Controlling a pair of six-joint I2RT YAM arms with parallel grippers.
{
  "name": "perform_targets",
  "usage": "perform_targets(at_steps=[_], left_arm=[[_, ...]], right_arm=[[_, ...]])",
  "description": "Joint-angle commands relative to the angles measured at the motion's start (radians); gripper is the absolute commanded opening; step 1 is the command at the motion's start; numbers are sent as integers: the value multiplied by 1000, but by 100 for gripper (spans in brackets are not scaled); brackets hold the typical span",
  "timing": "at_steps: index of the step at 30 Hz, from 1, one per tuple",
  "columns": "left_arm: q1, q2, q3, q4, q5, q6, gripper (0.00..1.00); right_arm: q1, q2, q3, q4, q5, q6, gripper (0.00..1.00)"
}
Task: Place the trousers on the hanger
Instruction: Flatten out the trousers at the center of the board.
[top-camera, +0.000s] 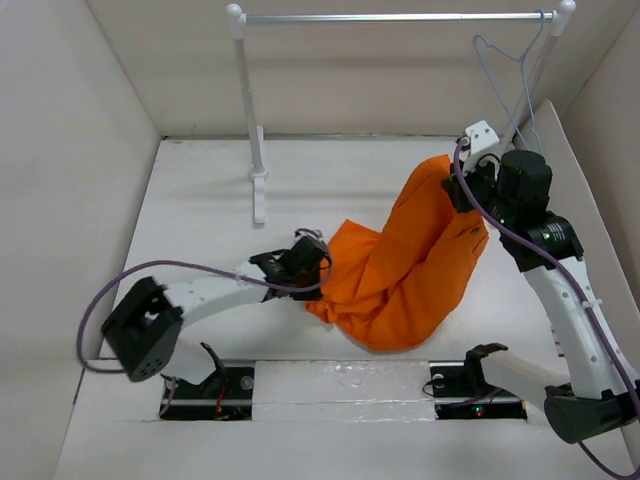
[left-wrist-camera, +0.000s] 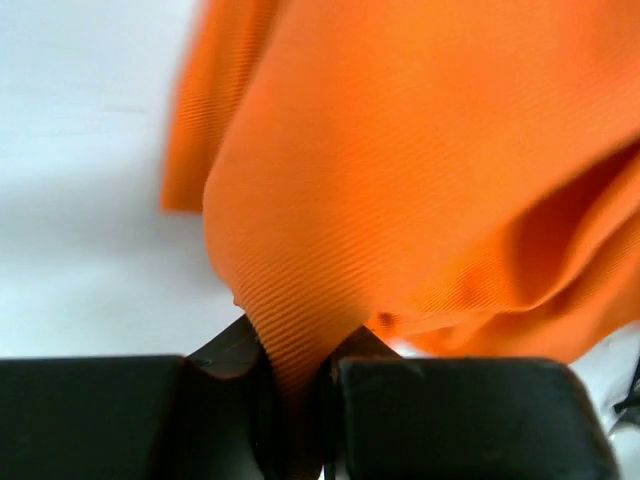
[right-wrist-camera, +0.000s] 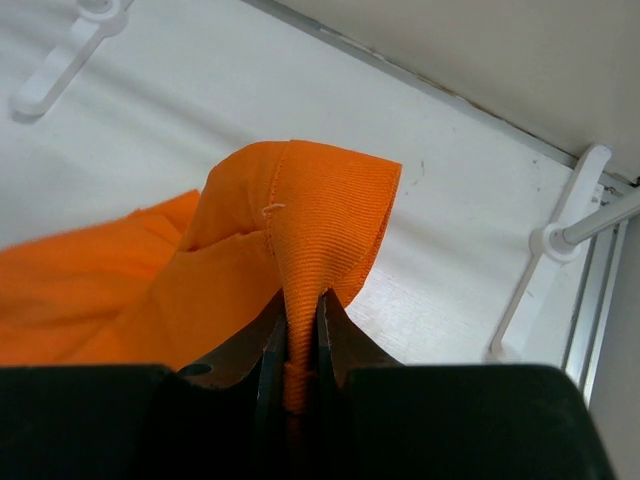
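The bright orange trousers (top-camera: 405, 265) hang stretched between my two grippers over the middle of the table, their lower fold resting on it. My left gripper (top-camera: 318, 258) is shut on the cloth's left edge; its wrist view shows the trousers (left-wrist-camera: 420, 170) pinched between the fingers (left-wrist-camera: 295, 385). My right gripper (top-camera: 468, 185) is shut on a hemmed band of the trousers (right-wrist-camera: 300, 220) and holds it raised, pinched at the tips (right-wrist-camera: 298, 335). The thin pale blue-grey wire hanger (top-camera: 512, 75) hangs from the right end of the rail, behind and above my right gripper.
A white-posted metal rail (top-camera: 400, 17) spans the back, its left post (top-camera: 250, 110) standing on a foot (top-camera: 260, 195). The right post's base (right-wrist-camera: 545, 245) shows in the right wrist view. Pale walls enclose the table on three sides.
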Motion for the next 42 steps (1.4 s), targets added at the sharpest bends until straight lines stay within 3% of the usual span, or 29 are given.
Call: perform_targets(at_steps=[1,4,5,6,10,13,17,18,20,21,22,23,24,25,27,29,31,33,34,36,38,40,42], left_arm=[[108,-292,93,-332,-250,-12,0],[263,-482,222,-480,-336,11,0],[363,-551,356,-669,-388,59,0],[393,-552,357,-671,-389,60,0],[463,-511,645,-885,-432,148,0],[511,-474,704,-895,-364,233,0],[512,-340,672,-847,-413,228,0],[512,-301,667,-815,-409,244,3],[589,-223,632,-656,-334,323,4],[620,-134,624,-611,-293,345,6],[652,-94,612,-555,-225,359,10],[677,-46,609,-457,-206,376,20],[706,73,627,-436,-209,376,53],[706,136,708,-427,-226,380,69],[706,254,829,-492,-240,390,80],[694,322,961,-543,-232,394,83],[684,258,937,-527,-252,396,87],[683,185,862,-481,-251,377,87],[693,140,740,-459,-242,350,86],[703,-43,530,-363,-213,307,82],[703,-108,413,-350,-185,275,77],[703,-159,263,-336,-128,256,66],[703,-213,187,-329,-66,224,50]], right_arm=[[33,-50,32,-11,-23,-17,0],[55,-94,19,-109,-7,-20,0],[64,-138,2,-200,-10,15,0],[64,-139,2,-233,-10,15,0],[85,-212,-29,-400,-70,104,0],[96,-268,-89,-476,-101,167,0],[77,-285,-184,-468,20,164,0],[63,-275,-208,-397,95,147,0],[-26,-220,-286,-288,108,121,0],[-63,-197,-315,-153,100,107,0],[-101,-147,-345,-70,88,107,0],[-181,-122,-400,8,47,110,0],[-210,-101,-427,178,39,125,0],[-235,-73,-454,269,31,136,0],[-304,26,-437,351,3,146,2],[-304,138,-387,357,11,147,48],[-294,203,-267,244,-6,97,80],[-254,226,-236,170,2,61,83],[-209,211,-253,170,2,58,84],[-145,121,-335,188,25,76,85],[-100,62,-385,196,31,83,83],[-48,-11,-431,178,45,81,56],[24,-47,-449,129,75,81,12]])
